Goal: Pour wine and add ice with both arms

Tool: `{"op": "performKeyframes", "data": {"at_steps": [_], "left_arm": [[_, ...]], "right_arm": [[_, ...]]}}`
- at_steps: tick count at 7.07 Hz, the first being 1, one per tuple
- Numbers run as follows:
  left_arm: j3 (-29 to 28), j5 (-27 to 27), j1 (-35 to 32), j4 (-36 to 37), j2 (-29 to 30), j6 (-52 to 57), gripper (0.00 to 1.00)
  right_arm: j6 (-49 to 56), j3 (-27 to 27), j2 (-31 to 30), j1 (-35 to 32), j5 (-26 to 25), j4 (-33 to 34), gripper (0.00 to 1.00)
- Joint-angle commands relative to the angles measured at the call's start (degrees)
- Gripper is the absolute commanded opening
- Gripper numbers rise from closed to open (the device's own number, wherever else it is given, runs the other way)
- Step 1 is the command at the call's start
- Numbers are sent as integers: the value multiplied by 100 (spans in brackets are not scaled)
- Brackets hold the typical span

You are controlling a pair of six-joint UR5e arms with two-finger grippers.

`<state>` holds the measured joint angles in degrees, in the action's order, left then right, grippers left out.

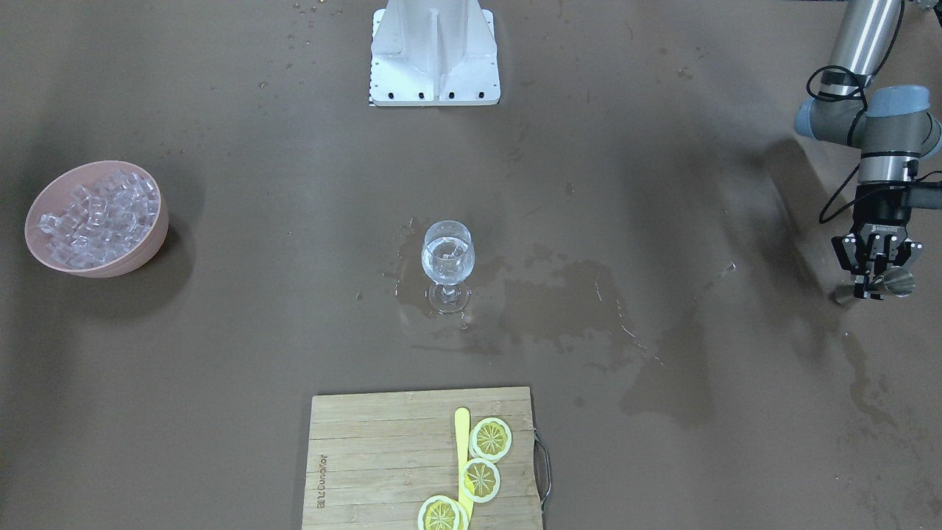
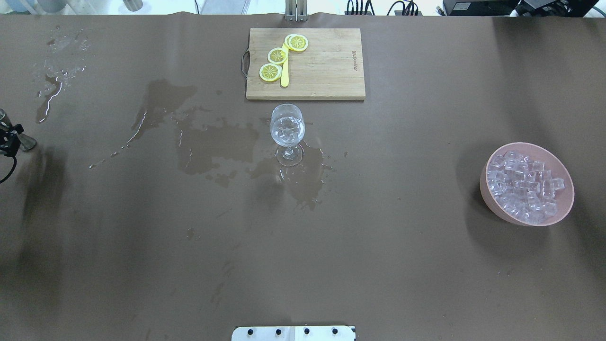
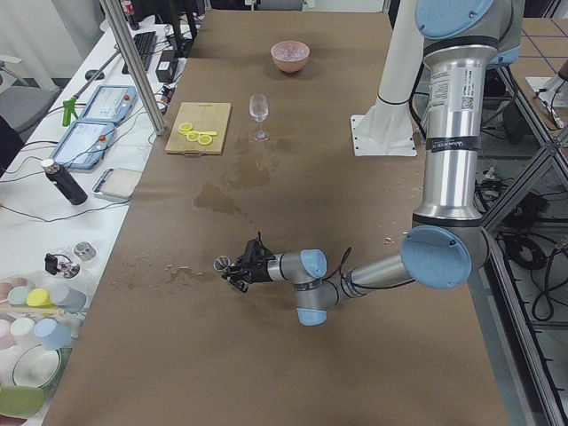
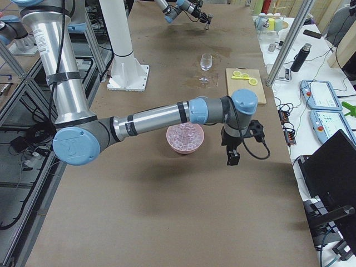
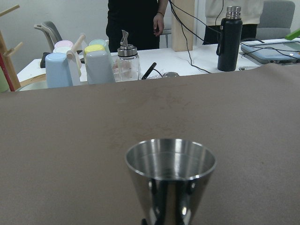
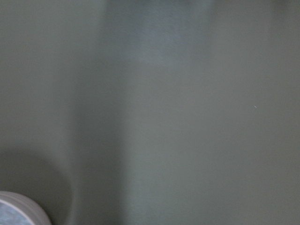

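Note:
A wine glass (image 1: 447, 258) (image 2: 287, 130) stands upright mid-table, with clear liquid in its bowl. A pink bowl (image 1: 143, 254) (image 2: 492, 199) holds a heap of clear ice cubes (image 1: 99, 213) (image 2: 525, 187). My left gripper (image 1: 876, 283) (image 3: 238, 271) lies low over the table's left end. It is shut on a steel jigger (image 5: 171, 176) (image 1: 898, 281), held upright. My right gripper (image 4: 231, 158) shows only in the exterior right view. It hangs fingers down beside the ice bowl (image 4: 185, 138), and it is open.
A wooden cutting board (image 1: 383, 456) (image 2: 326, 66) with lemon slices (image 1: 490, 438) and a yellow stick lies on the operators' side. Wet patches (image 1: 574, 294) (image 2: 213, 142) spread around the glass and to the left. The white stand (image 1: 434, 55) is at my base.

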<state>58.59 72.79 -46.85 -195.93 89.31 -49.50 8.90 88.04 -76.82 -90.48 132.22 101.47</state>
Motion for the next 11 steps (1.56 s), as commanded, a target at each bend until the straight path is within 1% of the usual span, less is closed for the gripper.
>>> {"op": "performKeyframes", "data": {"at_steps": [1, 3, 4, 5, 6, 7, 8, 9, 10, 11], "left_arm": [[12, -2, 0, -7, -1, 2, 57], [47, 59, 0, -7, -36, 37, 77], [100, 86, 0, 11, -89, 54, 97], [144, 277, 0, 19, -255, 55, 97], [510, 706, -8, 28, -717, 63, 97], [853, 875, -8, 28, -1148, 55, 97], [987, 1207, -69, 37, -1318, 37, 97], [1232, 1689, -253, 168, -1520, -15, 97], [1765, 2764, -985, 900, -1626, -7, 97], [2327, 3932, -2028, 1908, -1558, 19, 97]], "right_arm": [[515, -953, -78, -496, 14, -13, 100], [473, -902, -140, -559, -12, -22, 100], [438, -903, -53, -611, -4, -13, 100], [420, -894, -35, -629, 14, -13, 100], [350, -885, -17, -629, 57, -5, 100], [210, -841, 18, -629, 75, 22, 100], [9, -780, 9, -629, 67, 22, 100], [-19, -788, 1, -629, 67, 31, 100], [-63, -780, 0, -629, 67, 39, 100], [-177, -736, -17, -638, 75, 39, 100]]}}
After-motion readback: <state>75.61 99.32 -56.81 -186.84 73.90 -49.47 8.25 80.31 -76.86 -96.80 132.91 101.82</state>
